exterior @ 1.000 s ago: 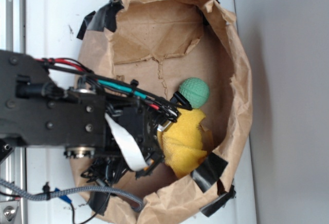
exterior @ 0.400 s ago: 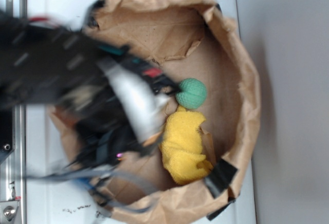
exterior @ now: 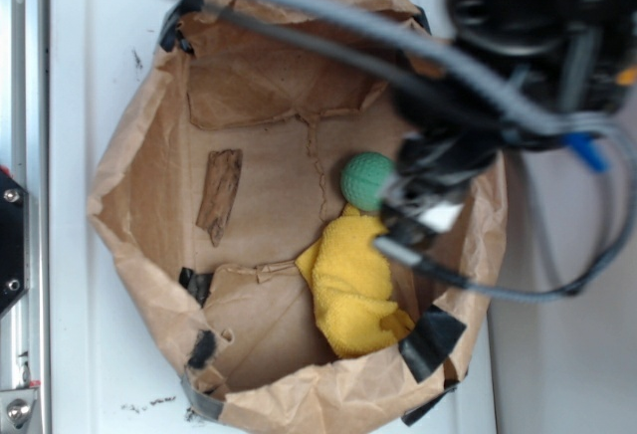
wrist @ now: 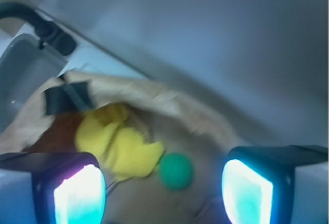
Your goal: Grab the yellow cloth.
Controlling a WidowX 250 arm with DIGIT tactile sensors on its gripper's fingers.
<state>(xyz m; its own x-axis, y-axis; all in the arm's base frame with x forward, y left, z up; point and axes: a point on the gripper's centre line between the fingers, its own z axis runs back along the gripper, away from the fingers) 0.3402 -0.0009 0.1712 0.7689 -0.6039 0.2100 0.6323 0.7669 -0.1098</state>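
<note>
Inside the paper bag (exterior: 149,155), the yellow cloth (exterior: 350,293) lay beside the green ball (exterior: 366,179). My gripper (wrist: 163,190), wide open and empty, hung above; the cloth sat ahead, toward my left finger.

The arm has swung from the left of the paper bag (exterior: 149,135) to its upper right. The gripper (wrist: 164,193), jaws apart, has left the yellow cloth (exterior: 353,290), and the brown wood piece (exterior: 219,195) now shows.
</note>
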